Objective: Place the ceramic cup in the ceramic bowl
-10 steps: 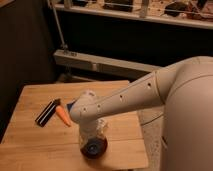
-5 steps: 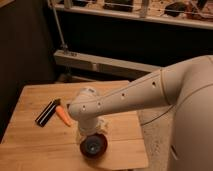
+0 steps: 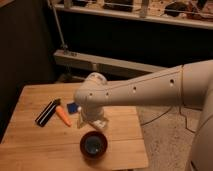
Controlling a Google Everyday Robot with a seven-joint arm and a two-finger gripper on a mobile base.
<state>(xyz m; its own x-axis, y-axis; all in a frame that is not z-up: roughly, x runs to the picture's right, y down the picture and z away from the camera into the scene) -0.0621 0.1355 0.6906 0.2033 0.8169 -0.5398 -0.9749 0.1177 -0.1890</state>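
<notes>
On wooden table (image 3: 30,145) | ceramic bowl (image 3: 93,145) sat near the near edge, ceramic cup (image 3: 92,145) light-blue inside it | gripper (image 3: 93,123) hung high up, beyond bowl's far rim, finger state: open | carrot (image 3: 63,115), black bar (image 3: 47,112), dark-blue piece (image 3: 71,107) lay left-far of bowl

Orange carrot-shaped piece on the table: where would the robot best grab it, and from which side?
Probably across its middle, from straight above. The orange carrot-shaped piece lies flat on the wooden table, long and narrow, with a black bar close alongside, so side approaches look crowded. The gripper sits high up, on the far side of the ceramic bowl.
</notes>
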